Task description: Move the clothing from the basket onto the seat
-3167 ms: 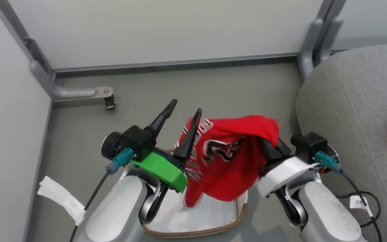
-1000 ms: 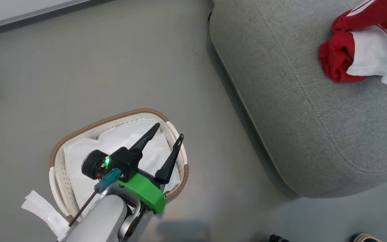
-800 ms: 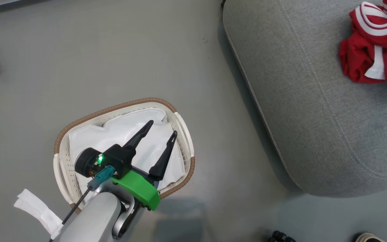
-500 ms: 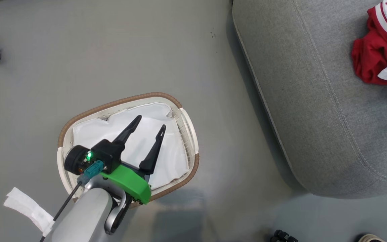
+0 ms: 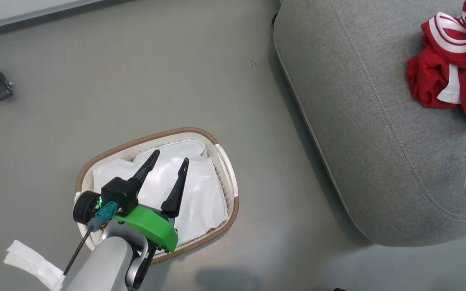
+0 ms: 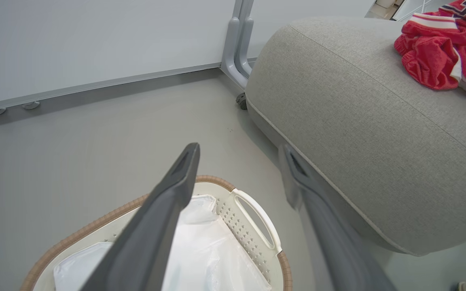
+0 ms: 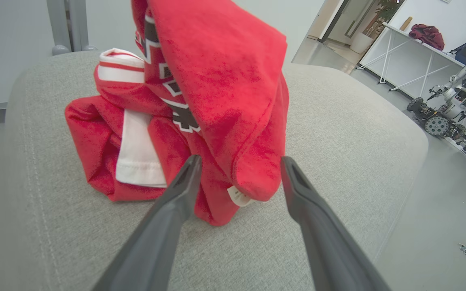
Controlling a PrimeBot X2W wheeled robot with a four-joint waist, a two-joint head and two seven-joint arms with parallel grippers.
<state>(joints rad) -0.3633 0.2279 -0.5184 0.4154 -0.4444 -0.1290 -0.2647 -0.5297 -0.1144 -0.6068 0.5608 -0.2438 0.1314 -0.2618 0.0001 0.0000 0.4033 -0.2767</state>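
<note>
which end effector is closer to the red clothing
Right. The right end effector is open right at the red clothing on the seat; the left end effector hovers over the basket, well away from it.

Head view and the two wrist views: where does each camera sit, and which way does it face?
Head view: on the head, facing down at basket and seat; left pincer shows, open.
Left wrist view: on the left wrist, facing along the left pincer, over the basket toward the seat.
Right wrist view: on the right wrist, facing along the open right pincer at the clothing.
Shared: head and left wrist views both show the basket; all show the clothing.
</note>
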